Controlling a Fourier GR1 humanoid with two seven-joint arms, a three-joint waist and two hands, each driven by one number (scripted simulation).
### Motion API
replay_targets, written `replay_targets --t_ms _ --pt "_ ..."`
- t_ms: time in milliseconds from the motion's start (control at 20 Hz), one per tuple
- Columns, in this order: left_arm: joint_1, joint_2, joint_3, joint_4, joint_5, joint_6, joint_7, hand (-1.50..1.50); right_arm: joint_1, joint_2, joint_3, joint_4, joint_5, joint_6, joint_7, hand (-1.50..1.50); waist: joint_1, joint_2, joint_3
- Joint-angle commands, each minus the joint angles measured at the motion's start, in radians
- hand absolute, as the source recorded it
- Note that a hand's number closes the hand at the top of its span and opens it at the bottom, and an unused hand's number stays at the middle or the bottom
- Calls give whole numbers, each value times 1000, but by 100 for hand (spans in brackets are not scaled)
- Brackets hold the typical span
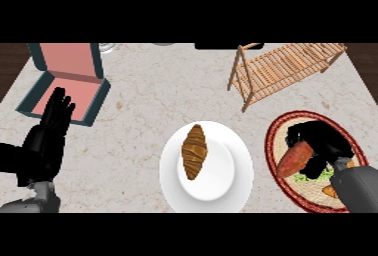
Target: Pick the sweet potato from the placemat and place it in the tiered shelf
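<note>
The sweet potato (296,158) is gripped by the right hand (319,142), fingers curled round it, over the placemat (278,131) at near right. The shelf (284,65) stands beyond. The left hand (50,132) is held open at left.

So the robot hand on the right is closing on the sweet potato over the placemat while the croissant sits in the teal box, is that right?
Not quite: the head view shows the croissant on the white plate, not in the teal box. The right robot hand is indeed closing on the sweet potato over the placemat.
</note>
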Motion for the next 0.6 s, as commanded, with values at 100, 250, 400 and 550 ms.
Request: replay_targets --t_ms 100,250,400,550 --pt "28 -16 -4 -1 -10 4 -18 0 131 -80 -8 -250 -120 110 -185 150 -13 -1 2" --pt "-37 -10 16 50 -22 21 -20 0 114 -97 -103 -413 -230 196 -130 150 -21 0 1" --pt "16 10 30 -10 -4 5 -1 0 100 -37 -234 -482 -424 268 -45 150 -23 -6 1" --pt "-4 11 46 28 11 -2 -6 0 119 -52 -343 -639 -548 337 91 150 -38 -7 0"
